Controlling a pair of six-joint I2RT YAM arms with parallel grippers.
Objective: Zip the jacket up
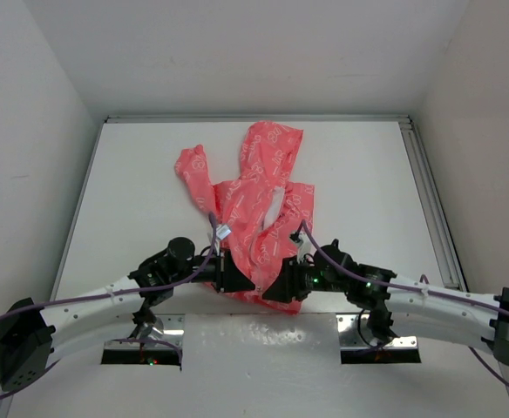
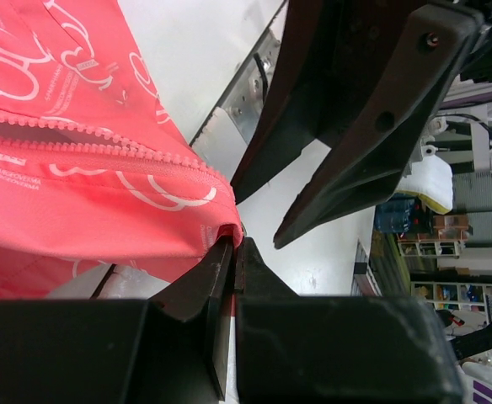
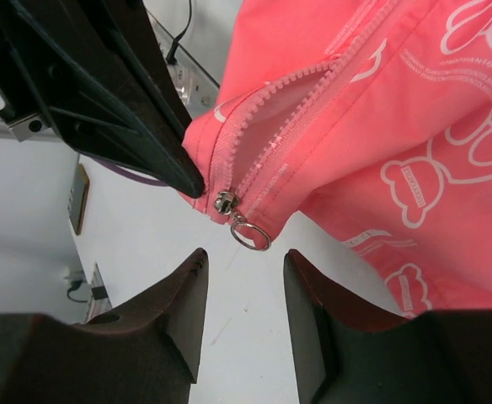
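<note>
While the right gripper (image 3: 244, 255) stands released, its two fingers (image 3: 187, 290) spread with bare table (image 3: 246, 337) between them, the zipper slider (image 3: 223, 202) and its ring pull (image 3: 251, 232) lie just beyond the tips, at the centre of the right wrist view. The slider sits at the bottom hem of the jacket (image 1: 259, 196). From it the two rows of zipper teeth (image 3: 296, 109) run toward the upper right of that frame, parted over pale lining (image 3: 259, 126).

The left gripper (image 2: 236, 246) is clenched on the hem just beside the slider. It shows as the dark wedge at the upper left of the right wrist view; in its own view the fingers meet on the corner of pink fabric.

The coming move probably turns on one relation: the pull lies straight ahead of the open jaws, so the right arm is the free and nearer one to take it and draw along the teeth.

In the top view both arms reach low and inward from the lower corners and meet at the hem, lower centre. The jacket spreads from there toward the upper centre.
</note>
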